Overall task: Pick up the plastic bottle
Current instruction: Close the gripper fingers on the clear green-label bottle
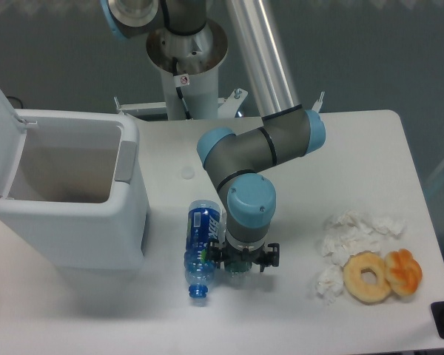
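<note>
My gripper (pixel 240 260) points straight down at the table, just right of a longer clear bottle with a blue label and blue cap (pixel 200 248) that lies on its side. A bit of clear plastic with a trace of green (pixel 235 269) shows directly under the gripper between its dark fingers (pixel 270 257). This looks like the plastic bottle, and the wrist hides most of it. From above, the wrist also hides how the fingers stand.
An open white bin (pixel 66 192) stands at the left. Crumpled white tissues (pixel 348 240), a doughnut (pixel 368 276) and an orange pastry (pixel 403 271) lie at the right. The arm's base (pixel 186 55) is at the back.
</note>
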You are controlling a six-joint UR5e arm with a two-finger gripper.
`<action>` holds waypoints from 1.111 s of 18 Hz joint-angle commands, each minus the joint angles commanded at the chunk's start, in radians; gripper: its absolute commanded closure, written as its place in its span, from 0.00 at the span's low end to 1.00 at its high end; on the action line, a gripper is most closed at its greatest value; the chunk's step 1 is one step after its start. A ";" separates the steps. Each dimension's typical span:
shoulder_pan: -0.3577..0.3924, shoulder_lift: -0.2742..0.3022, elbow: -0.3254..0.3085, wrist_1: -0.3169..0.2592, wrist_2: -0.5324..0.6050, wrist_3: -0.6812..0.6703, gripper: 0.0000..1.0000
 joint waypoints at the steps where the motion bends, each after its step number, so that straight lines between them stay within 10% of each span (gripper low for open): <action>1: 0.000 0.000 0.002 0.000 0.000 0.000 0.00; 20: -0.009 -0.011 0.009 0.003 0.031 0.008 0.16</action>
